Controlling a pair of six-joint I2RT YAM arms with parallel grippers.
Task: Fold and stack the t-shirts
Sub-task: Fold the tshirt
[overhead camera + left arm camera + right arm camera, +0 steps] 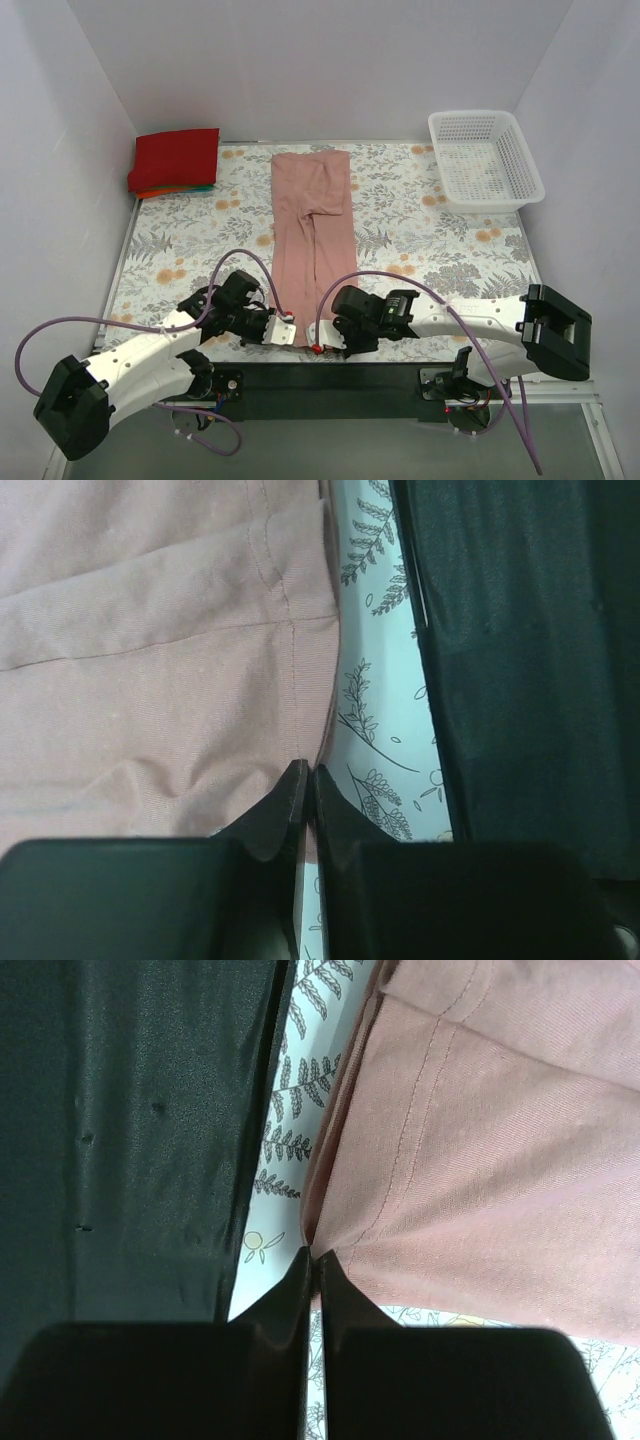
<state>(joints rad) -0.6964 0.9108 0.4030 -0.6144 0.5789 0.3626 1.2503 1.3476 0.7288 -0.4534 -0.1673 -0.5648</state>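
A dusty pink t-shirt [312, 235] lies as a long narrow strip down the middle of the floral cloth, sides folded in. My left gripper [285, 330] is shut on its near left corner; in the left wrist view the jaws [308, 776] pinch the hem of the pink cloth [150, 660]. My right gripper [322, 340] is shut on the near right corner; in the right wrist view the jaws [312, 1257] pinch the pink cloth [480, 1160]. A stack of folded t-shirts [175, 160], red on top with orange and teal edges below, sits at the far left corner.
A white lattice basket [485, 160] stands at the far right corner. The floral table cloth [420, 230] covers the table. The black near edge strip [330, 375] lies just on the near side of both grippers. White walls close in on three sides.
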